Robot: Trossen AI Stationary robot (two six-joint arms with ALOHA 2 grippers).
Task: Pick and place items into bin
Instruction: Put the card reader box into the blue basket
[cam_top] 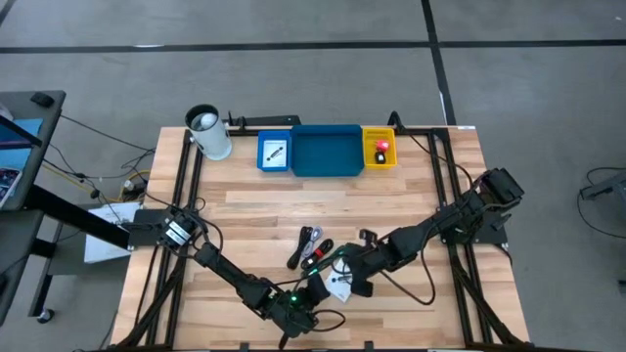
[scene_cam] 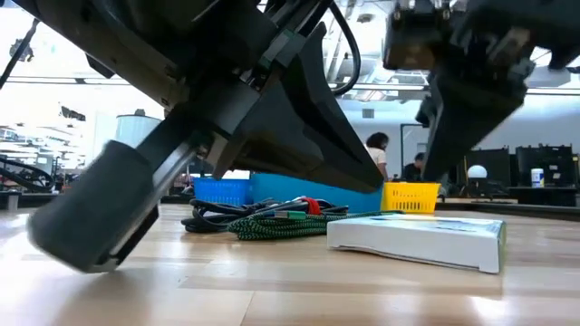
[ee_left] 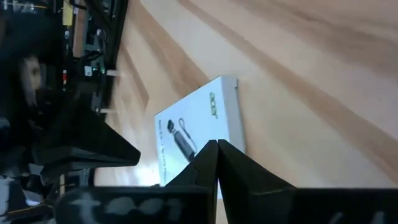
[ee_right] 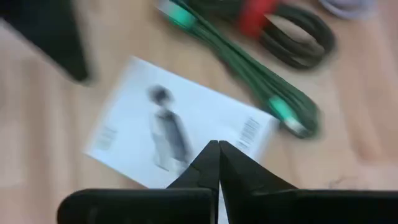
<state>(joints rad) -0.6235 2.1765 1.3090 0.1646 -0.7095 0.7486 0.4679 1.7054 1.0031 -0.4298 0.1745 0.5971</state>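
Observation:
A white printed packet (cam_top: 338,286) lies flat on the wooden table near its front edge; it also shows in the low view (scene_cam: 417,240). My left gripper (ee_left: 216,146) is shut, and its tips hover over one edge of the packet (ee_left: 199,118). My right gripper (ee_right: 218,146) is also shut, pointing steeply down just above the same packet (ee_right: 168,130). In the low view both sets of tips stand above the packet. A bundle of black, red and green cables (cam_top: 311,249) lies just beyond it. At the far edge stand a small blue tray (cam_top: 275,154), a wide blue tray (cam_top: 326,152) and a yellow tray (cam_top: 379,149).
A white-and-black cylindrical cup (cam_top: 208,132) stands left of the trays. The yellow tray holds a small red block (cam_top: 381,147); the small blue tray holds a white printed packet. Both arms crowd the front middle of the table. Bare wood lies between the cables and the trays.

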